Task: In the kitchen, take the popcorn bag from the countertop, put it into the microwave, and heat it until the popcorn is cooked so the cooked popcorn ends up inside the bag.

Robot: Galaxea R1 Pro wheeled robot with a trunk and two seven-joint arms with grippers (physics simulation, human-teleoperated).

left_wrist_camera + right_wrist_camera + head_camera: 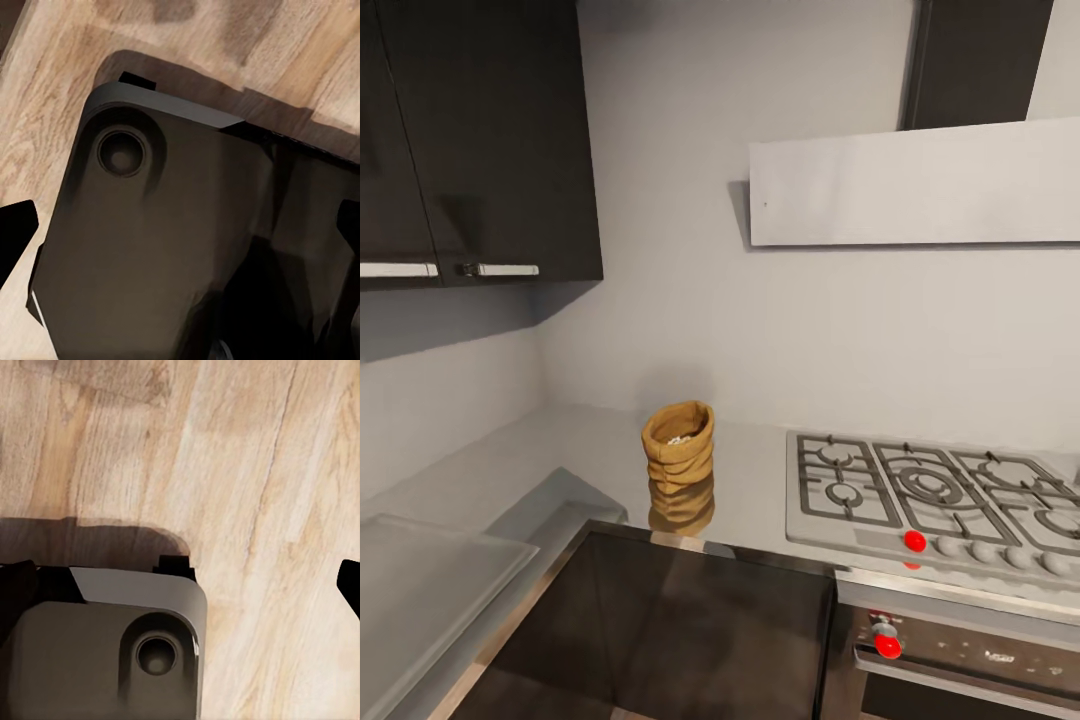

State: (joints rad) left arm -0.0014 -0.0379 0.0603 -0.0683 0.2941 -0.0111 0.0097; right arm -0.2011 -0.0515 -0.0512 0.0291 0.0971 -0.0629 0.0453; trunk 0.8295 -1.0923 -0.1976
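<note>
Here, crumpled tan popcorn bag (678, 444) upright on glossy countertop (760, 490), finger states indiscernible.

Head cam sits fairly close, looking forward and slightly down into the corner of the countertop (760, 480) and the grey wall (690, 300), while both wrist cams face straight down at the wooden floor (247, 472) and the robot's dark base (165, 255), which they share.
</note>
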